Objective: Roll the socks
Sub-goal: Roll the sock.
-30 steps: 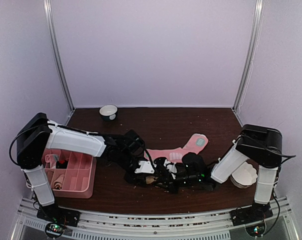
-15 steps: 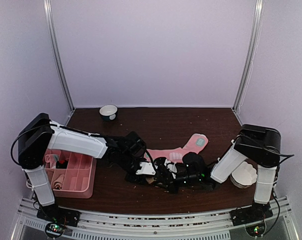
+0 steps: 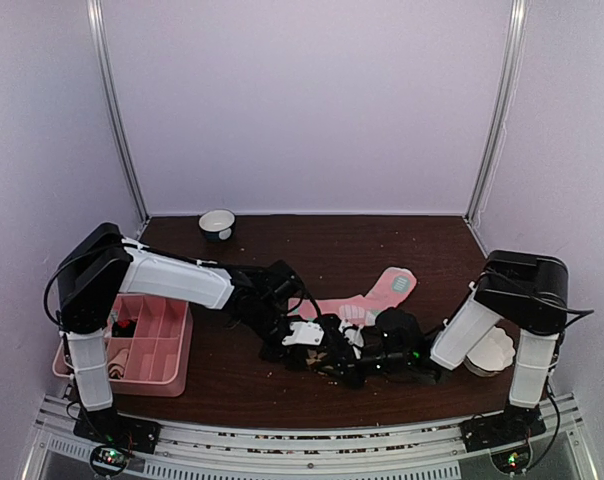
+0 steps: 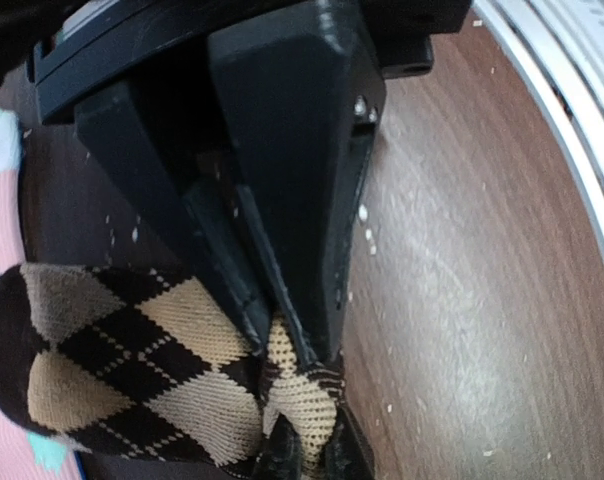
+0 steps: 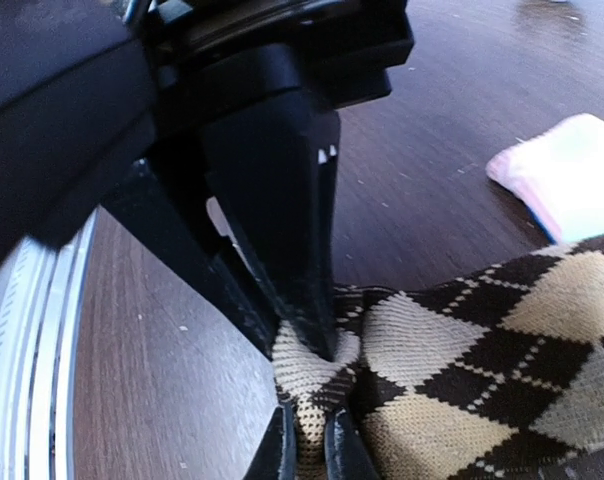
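Both grippers meet low over the table's front middle, pinching the same brown-tan-black argyle sock (image 4: 132, 370). My left gripper (image 4: 282, 338) is shut on a fold at the sock's edge; in the top view it (image 3: 320, 350) sits just left of the right one. My right gripper (image 5: 317, 345) is shut on the same bunched edge of the argyle sock (image 5: 502, 360), facing the left fingers tip to tip. The long pink sock (image 3: 367, 300) with its mint-green toe lies flat just behind them. It also shows as the pink sock (image 5: 572, 180) in the right wrist view.
A pink divided tray (image 3: 172, 345) holding small items sits at the front left, under the left arm. A small white bowl (image 3: 217, 223) stands at the back left. A white object (image 3: 490, 350) lies at the front right, beside the right arm.
My left gripper has closed onto the argyle sock's edge, and the left arm has shifted right. The right arm has shifted slightly right as well.
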Tool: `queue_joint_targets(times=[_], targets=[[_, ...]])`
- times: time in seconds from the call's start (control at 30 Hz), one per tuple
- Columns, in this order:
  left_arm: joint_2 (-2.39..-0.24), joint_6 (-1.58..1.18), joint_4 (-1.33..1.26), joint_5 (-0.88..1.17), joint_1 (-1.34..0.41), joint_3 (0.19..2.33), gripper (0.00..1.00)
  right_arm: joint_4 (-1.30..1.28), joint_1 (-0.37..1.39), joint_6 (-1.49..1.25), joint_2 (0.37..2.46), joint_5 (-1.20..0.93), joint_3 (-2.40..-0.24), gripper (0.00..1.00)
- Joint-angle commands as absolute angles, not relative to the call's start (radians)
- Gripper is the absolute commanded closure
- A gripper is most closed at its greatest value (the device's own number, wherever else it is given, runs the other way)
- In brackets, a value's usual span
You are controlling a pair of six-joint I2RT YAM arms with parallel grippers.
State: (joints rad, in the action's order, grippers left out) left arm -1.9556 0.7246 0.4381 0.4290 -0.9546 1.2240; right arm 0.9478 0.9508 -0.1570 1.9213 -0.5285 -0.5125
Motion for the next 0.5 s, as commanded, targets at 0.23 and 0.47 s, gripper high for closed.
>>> queue_joint_targets(times=[0.23,0.47], targets=[[-2.048,0.605,0.751,0.490,-0.909,1.302,1.00,0.824,0.950,-0.086,1.710,-0.268,-0.310,0.65],[-2.059,0.551,0.853,0.523,-0.904,1.286,1.00,0.826,0.970,-0.065,1.519,-0.056,-0.238,0.57]])
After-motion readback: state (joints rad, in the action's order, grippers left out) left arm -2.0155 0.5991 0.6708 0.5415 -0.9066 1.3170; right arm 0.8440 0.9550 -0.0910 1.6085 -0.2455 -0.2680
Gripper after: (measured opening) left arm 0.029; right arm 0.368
